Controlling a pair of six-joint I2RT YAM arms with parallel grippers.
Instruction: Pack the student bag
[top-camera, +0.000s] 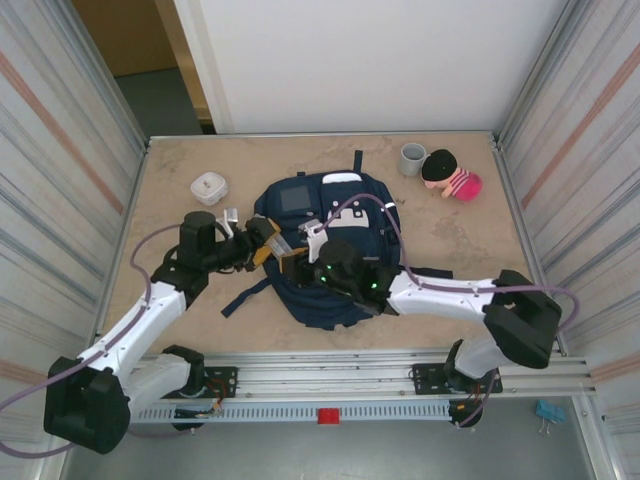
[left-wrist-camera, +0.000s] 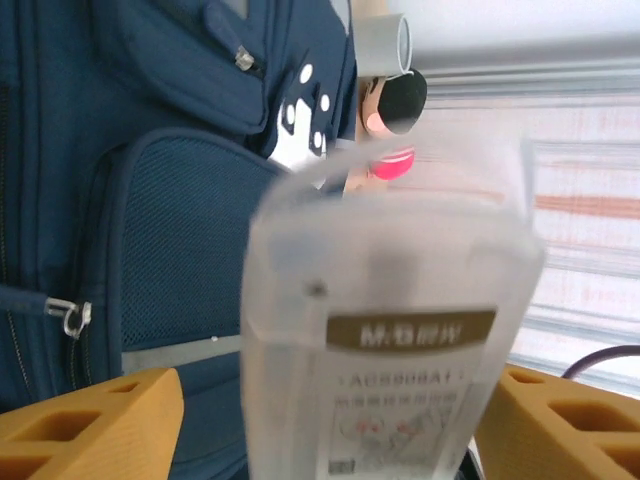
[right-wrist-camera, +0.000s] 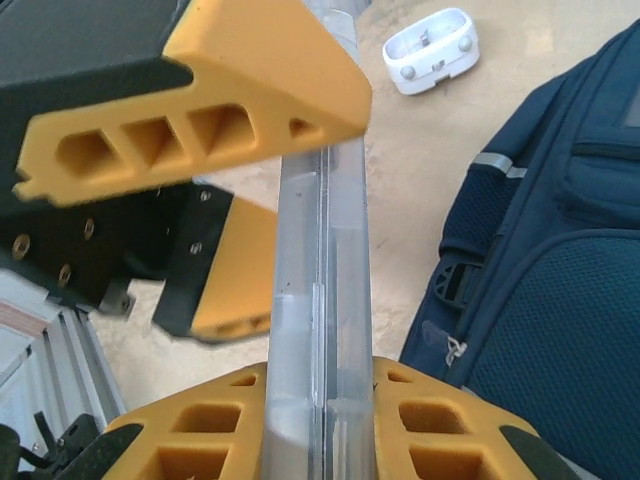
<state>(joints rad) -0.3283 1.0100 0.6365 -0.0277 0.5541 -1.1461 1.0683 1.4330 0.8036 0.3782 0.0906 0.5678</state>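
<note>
At the left edge of the large navy blue fabric backpack (top-camera: 300, 305), the right gripper (right-wrist-camera: 320, 400) clamps the clear flat plastic case (right-wrist-camera: 320, 250) edgewise. The left gripper (left-wrist-camera: 330, 420) has its fingers apart around it, likely a handover.

The large fabric backpack (top-camera: 330, 255) is navy blue, with a grey square panel (top-camera: 293, 198), a thin pale grey stripe (right-wrist-camera: 490, 162) and a white patch (left-wrist-camera: 290, 150) beside what look like white dots, though the view is blurred. The flat clear plastic case (left-wrist-camera: 390, 330) carries an olive-gold label band. The left hand (left-wrist-camera: 330, 420) and right hand (right-wrist-camera: 318, 430) have orange-yellow fingers (right-wrist-camera: 190, 430). The counter (top-camera: 480, 230) is mottled beige. The small plush doll (top-camera: 452, 178) is black-haired with pink stripes; the small rounded box (top-camera: 208, 186) is white, and the cup (top-camera: 412, 158) is grey.
</note>
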